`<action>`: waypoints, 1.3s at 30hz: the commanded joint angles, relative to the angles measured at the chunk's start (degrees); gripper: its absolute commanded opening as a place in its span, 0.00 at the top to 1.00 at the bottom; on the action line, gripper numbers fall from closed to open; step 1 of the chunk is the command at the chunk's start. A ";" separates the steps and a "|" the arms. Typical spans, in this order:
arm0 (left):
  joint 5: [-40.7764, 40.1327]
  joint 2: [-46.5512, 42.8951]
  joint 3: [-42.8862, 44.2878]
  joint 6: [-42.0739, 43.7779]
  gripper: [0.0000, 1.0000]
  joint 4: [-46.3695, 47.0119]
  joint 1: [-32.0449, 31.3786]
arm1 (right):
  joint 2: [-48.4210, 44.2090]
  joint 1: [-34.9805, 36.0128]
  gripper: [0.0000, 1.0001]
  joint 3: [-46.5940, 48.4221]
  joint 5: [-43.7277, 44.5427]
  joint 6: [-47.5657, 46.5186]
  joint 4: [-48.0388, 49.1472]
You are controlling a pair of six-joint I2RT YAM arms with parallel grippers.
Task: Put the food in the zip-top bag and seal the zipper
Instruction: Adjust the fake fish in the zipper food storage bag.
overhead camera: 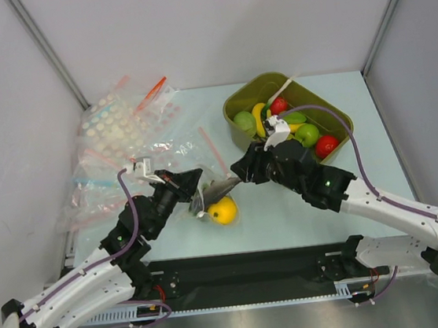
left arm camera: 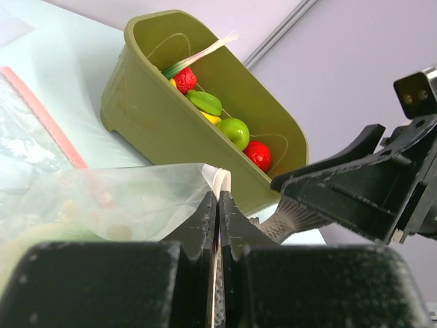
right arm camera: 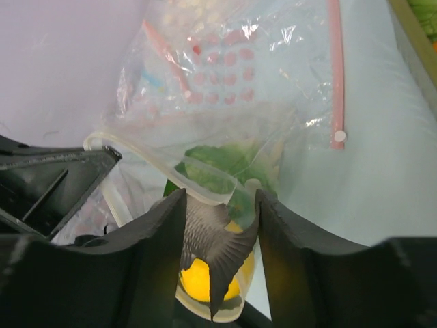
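Observation:
The zip-top bag [overhead camera: 207,199] hangs between my two grippers just above the table, with the round yellow fruit [overhead camera: 223,210] low inside it. The right wrist view shows the green lettuce [right arm camera: 225,160] and the yellow fruit [right arm camera: 198,281] through the clear plastic. My left gripper [left arm camera: 218,199] is shut on the bag's zipper edge [left arm camera: 222,180] at one end. My right gripper's fingers [right arm camera: 167,229] stand apart with a grey object between them. In the top view the left gripper [overhead camera: 198,188] and right gripper [overhead camera: 235,179] nearly face each other.
An olive bin [overhead camera: 332,111] of toy fruit stands at the back right, close behind my right arm. A heap of other clear bags [overhead camera: 114,144] lies at the back left. A pink-stripped bag [right arm camera: 334,68] lies flat just beyond the held bag.

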 commanded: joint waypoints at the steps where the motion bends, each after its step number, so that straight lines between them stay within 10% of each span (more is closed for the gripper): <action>1: -0.32 -0.58 3.00 1.51 0.94 1.58 -0.21 | -0.19 1.14 0.55 2.56 1.81 0.82 -2.81; 12: -0.14 -1.29 3.61 1.87 0.94 0.70 -0.21 | -1.59 1.32 1.00 2.56 -1.62 -0.58 -3.25; 31: 7.23 1.79 9.06 4.41 0.98 -3.34 -0.21 | -0.89 -6.77 1.00 -4.47 -28.06 2.23 14.41; 39: 9.70 2.14 9.76 4.59 0.99 -3.17 -0.21 | 3.94 -0.27 1.00 -2.36 -22.46 -2.07 14.50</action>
